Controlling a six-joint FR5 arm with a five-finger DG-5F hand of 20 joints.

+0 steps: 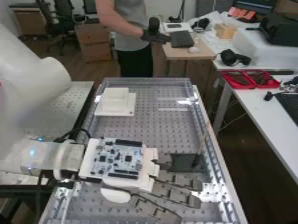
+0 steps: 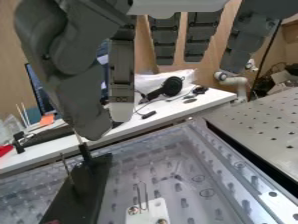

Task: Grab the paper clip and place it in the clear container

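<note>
The hand (image 1: 176,192) is low over the near part of the bench in the high view, fingers spread and fairly straight. In the wrist view the hand (image 2: 73,85) has its thumb apart from its fingers, with nothing seen gripped between them. A thin upright wire loop (image 2: 146,192), which looks like the paper clip, stands on a small white plate (image 2: 156,211), apart from the fingers. Beside it is a black stand (image 2: 83,185) with a thin rod, its upper part close to or behind a dark fingertip. Which thing is the clear container, I cannot tell.
A white stepped block (image 1: 115,103) sits farther along the perforated bench (image 1: 149,131), whose edges are raised rails. A white side table (image 1: 256,107) with red trays (image 1: 251,79) runs along the right. A metal table (image 1: 56,107) lies to the left.
</note>
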